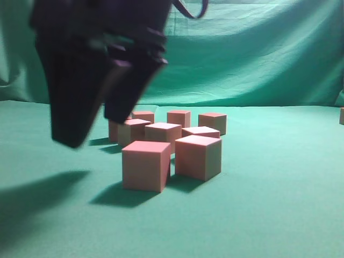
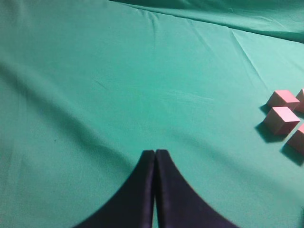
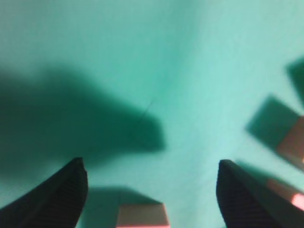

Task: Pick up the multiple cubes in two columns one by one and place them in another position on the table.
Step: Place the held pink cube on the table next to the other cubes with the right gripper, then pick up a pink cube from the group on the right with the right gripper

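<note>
In the exterior view, a cluster of small salmon-pink matte cubes point(image 1: 172, 141) is sitting on the smooth teal-green cloth surface point(image 1: 269, 204), in front of the wrinkled green cloth backdrop point(image 1: 252, 54). Taking the nearest cube point(image 1: 145, 165) as the landmark, a second cube point(image 1: 198, 156) is standing just to its right, almost touching it, and the others are lining up behind these two toward the backdrop. One more pink block is peeking in at the far right edge, well apart from the landmark. A dark, blurred hand point(image 1: 91, 121) is hanging above and to the left of the landmark cube, its two fingers pointing down, clear of the cloth and carrying nothing.

In the left wrist view, the left hand point(image 2: 155, 154) is showing its two black fingers pressed together, tips touching, holding nothing and hovering over bare cloth. A few pink cubes point(image 2: 282, 118) are lying at the right edge, well away from it.

In the right wrist view, the right hand point(image 3: 152, 171) is spread wide, one dark ribbed finger at each lower corner, gripping nothing. A pink cube point(image 3: 142, 216) is sitting on the cloth between the fingers at the bottom edge, and it is touching neither. Blurred cubes are lying to its right, beyond the right finger
</note>
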Tool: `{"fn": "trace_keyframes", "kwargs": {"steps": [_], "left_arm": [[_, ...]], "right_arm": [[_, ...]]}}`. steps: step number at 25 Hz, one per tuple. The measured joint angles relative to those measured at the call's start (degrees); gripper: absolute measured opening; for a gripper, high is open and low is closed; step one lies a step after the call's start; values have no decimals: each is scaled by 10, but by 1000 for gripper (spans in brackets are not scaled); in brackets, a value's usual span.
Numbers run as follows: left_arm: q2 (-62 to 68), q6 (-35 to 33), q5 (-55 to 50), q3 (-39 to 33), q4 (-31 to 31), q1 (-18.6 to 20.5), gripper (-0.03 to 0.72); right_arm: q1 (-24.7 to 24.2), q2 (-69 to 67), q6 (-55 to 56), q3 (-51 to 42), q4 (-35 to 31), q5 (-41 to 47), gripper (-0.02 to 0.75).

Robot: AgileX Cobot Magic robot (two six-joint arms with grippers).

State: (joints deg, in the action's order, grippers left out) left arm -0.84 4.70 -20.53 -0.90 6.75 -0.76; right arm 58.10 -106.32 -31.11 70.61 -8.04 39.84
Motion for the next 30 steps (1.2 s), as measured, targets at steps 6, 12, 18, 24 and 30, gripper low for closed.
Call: {"fn": "trace_keyframes", "kwargs": {"steps": [6, 12, 18, 24, 30], "left_arm": [[0, 0, 0, 0, 0, 0, 0], [0, 0, 0, 0, 0, 0, 0], [0, 0, 0, 0, 0, 0, 0], [0, 0, 0, 0, 0, 0, 0], [0, 0, 0, 0, 0, 0, 0]], "right_arm": [[0, 4, 29, 122, -4, 92, 516], [-38, 10, 144, 268, -4, 255, 516], [-136, 23, 218, 309, 30, 310, 516], [-288, 24, 285, 309, 65, 312, 516], [-466, -24, 318, 286, 67, 311, 516]]}}
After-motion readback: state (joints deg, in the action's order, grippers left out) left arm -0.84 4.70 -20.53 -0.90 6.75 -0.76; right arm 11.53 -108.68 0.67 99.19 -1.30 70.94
